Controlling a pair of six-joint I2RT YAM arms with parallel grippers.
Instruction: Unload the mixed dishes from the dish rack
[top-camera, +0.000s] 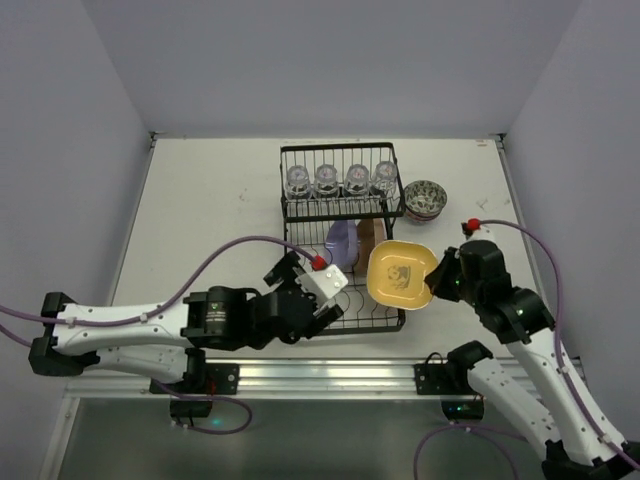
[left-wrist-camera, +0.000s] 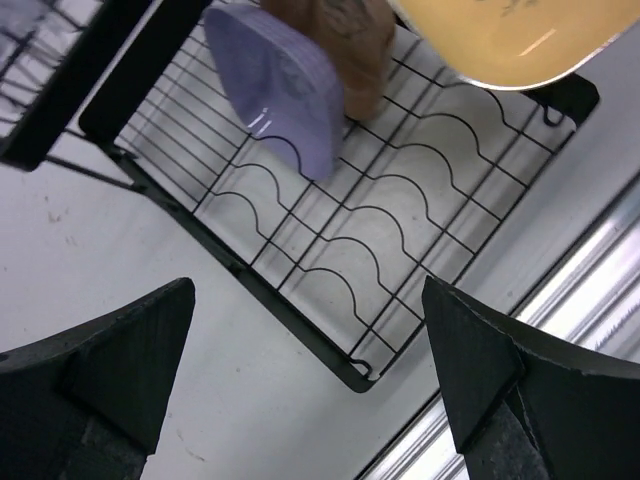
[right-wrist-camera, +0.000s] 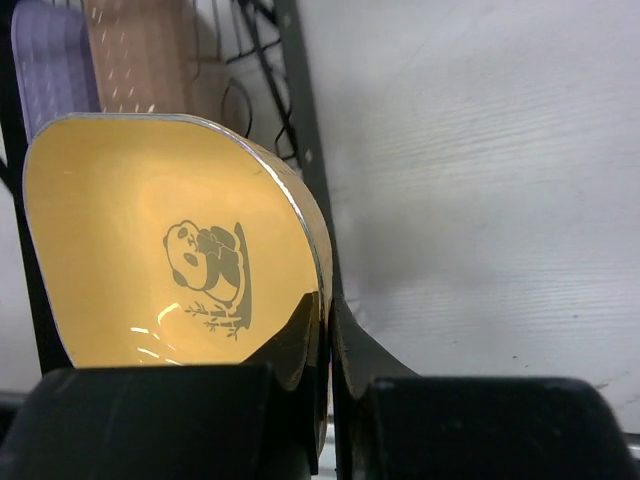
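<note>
The black wire dish rack (top-camera: 338, 149) stands mid-table. Several clear glass cups (top-camera: 340, 180) sit on its upper shelf. A purple plate (top-camera: 342, 243) and a tan plate (top-camera: 366, 238) stand upright in the lower tray (left-wrist-camera: 400, 215). My right gripper (top-camera: 432, 285) is shut on the rim of the yellow panda plate (top-camera: 400, 274), holding it over the tray's right side; the right wrist view shows the pinch (right-wrist-camera: 328, 330) on the plate (right-wrist-camera: 150, 240). My left gripper (left-wrist-camera: 310, 370) is open and empty above the tray's near left corner. The purple plate (left-wrist-camera: 275, 85) lies ahead of it.
A stack of patterned bowls (top-camera: 425, 198) sits on the table just right of the rack's upper shelf. The metal rail (top-camera: 320, 378) runs along the table's near edge. Bare white table lies left and right of the rack.
</note>
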